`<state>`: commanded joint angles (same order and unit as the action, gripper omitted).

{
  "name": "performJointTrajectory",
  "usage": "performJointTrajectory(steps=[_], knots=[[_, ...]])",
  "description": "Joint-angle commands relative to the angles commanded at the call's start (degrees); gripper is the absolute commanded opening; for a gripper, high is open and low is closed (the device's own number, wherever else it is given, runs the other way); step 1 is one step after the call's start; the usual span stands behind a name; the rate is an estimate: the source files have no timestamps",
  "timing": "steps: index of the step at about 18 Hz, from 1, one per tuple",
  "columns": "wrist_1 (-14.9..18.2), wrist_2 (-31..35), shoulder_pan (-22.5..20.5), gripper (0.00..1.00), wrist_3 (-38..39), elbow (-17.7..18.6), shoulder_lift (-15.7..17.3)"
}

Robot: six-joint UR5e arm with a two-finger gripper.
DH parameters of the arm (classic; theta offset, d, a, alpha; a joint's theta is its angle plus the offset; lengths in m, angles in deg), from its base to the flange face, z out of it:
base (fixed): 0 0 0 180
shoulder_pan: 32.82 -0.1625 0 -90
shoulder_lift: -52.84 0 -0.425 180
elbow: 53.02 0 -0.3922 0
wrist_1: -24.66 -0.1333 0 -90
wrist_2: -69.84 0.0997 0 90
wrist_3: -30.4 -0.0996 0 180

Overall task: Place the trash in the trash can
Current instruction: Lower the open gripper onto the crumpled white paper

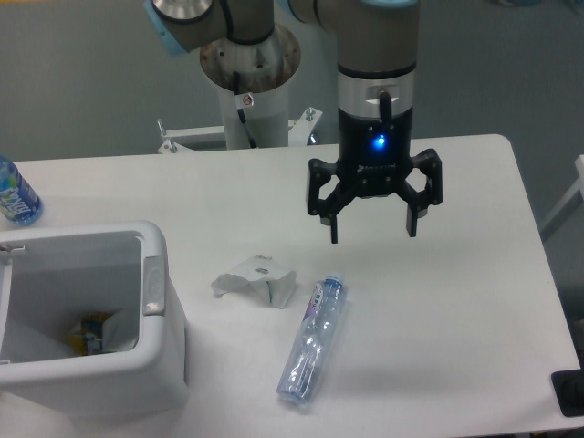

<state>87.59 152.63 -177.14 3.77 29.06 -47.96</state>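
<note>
Filling most of my view is the white table (456,301), with the arm's pale base column (251,82) standing at its far edge. Next in size is the arm itself, coming down from the top of the picture to its gripper (372,228), which hangs above the tabletop with a blue light glowing on its body; I see its two dark fingers (412,217) spread wide apart with nothing between them, their tips clear of the surface. At the near left corner sits the trash can (169,342), a boxy white bin with a thick rim and a small grey latch (153,285) on the side facing the middle of the table; inside it I can make out something yellowish and crumpled, but not what it is. Both pieces of trash lie on the table outside the can, to its right. The crushed clear bottle (313,342) is the longer one, lying on its side at a slant with its purple-blue label toward the far end, below and a little left of the gripper. Just beside its upper end, toward the can, lies the crumpled white paper scrap (257,278), folded into a low tent. At the far left edge I can see part of a blue-labelled water bottle (14,193).
</note>
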Motion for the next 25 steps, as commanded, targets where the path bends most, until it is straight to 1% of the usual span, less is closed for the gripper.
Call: performJointTrajectory(steps=[3,6,9,11,13,14,15,18,20,21,23,25], knots=[[-0.09,2.73,0.18,1.00,-5.44,2.90,0.26],[-0.18,3.17,0.35,1.00,-5.37,3.87,0.17],[-1.23,3.17,0.44,1.00,-5.28,6.33,0.09],[-1.49,3.43,0.53,1.00,-4.93,7.47,0.09],[-1.41,4.22,0.88,1.00,-6.33,8.61,-0.09],[-1.23,4.31,2.10,1.00,-9.55,8.97,-0.26],[-1.14,4.40,2.72,1.00,-14.81,10.10,-0.44],[-1.67,4.22,2.99,1.00,-27.39,14.67,-0.62],[-1.76,4.22,4.48,1.00,-36.35,16.69,-1.49],[-1.76,4.22,4.57,1.00,-39.44,17.49,-1.58],[-1.76,4.05,5.27,1.00,-41.57,18.63,-1.76],[-1.93,4.13,7.90,1.00,-41.49,18.90,-3.68]])
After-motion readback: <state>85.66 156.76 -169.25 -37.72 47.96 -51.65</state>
